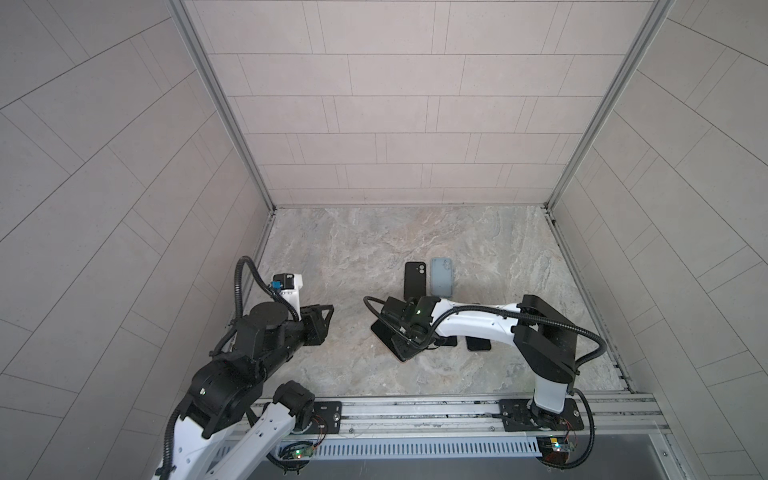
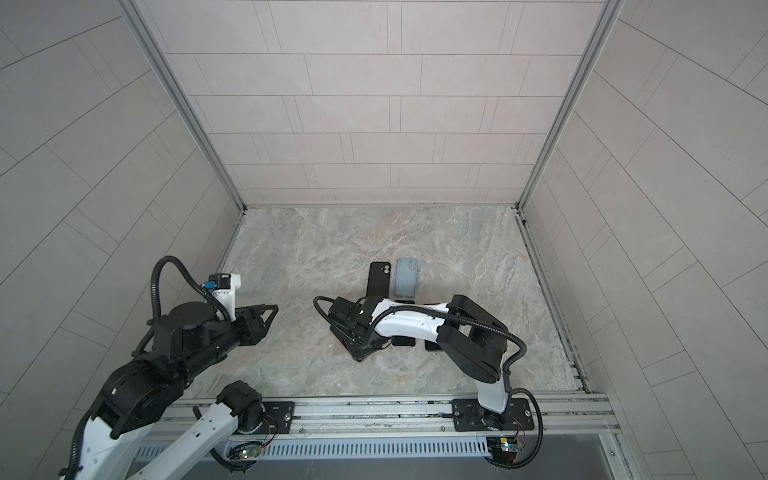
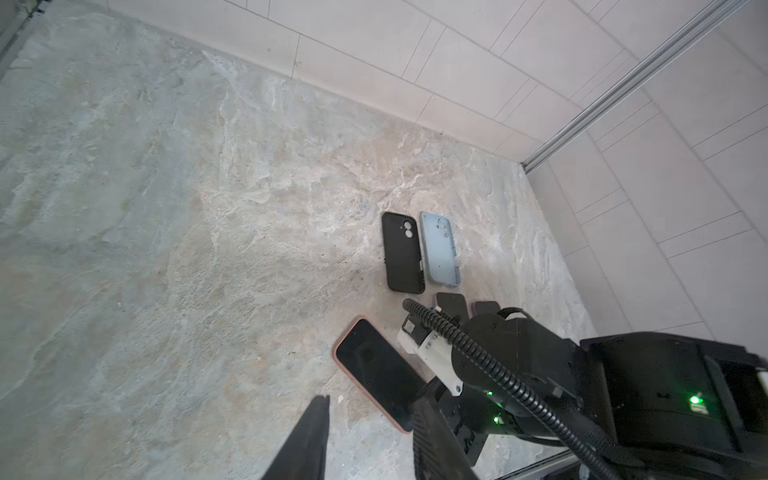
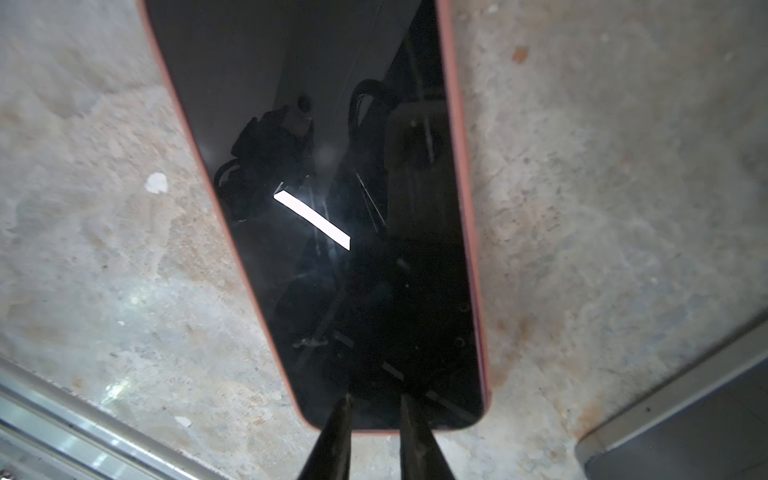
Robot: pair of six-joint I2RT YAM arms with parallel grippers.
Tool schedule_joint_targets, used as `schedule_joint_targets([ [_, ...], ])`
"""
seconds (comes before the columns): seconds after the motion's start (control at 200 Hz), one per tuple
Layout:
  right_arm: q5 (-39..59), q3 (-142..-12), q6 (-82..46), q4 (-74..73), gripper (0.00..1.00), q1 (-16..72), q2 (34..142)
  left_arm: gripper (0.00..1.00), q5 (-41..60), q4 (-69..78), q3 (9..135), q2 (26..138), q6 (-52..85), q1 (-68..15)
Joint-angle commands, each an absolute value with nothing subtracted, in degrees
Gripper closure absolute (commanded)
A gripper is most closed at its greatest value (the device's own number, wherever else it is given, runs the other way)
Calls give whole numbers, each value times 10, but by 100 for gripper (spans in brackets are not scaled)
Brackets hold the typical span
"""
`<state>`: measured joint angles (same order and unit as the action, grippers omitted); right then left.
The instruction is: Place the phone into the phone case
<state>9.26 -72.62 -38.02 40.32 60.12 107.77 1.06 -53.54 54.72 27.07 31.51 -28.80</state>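
Note:
A phone with a black screen and a salmon-pink rim lies flat, screen up, on the marbled table. In both top views it shows partly under my right wrist. My right gripper hovers over one short end of that phone, jaws a little apart, with nothing between them. An empty black phone case and a light-blue phone case lie side by side further back. My left gripper stands open and empty to the left, apart from the phone.
Two more dark phones lie under my right forearm. Tiled walls close the table on three sides. A metal rail runs along the front edge.

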Motion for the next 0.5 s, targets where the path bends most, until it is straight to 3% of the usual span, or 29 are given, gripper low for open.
schedule_joint_targets([
  [0.0, 59, -732, -390, 438, 68, 605, 1098, 60, 8, -568, 539, 257, 279, -288],
  [0.125, 51, -730, -396, 440, 59, 607, 1106, 60, 4, -568, 543, 240, 271, -288],
  [0.495, 23, -741, -381, 453, 58, 609, 1145, 60, 8, -517, 521, 226, 246, -288],
])
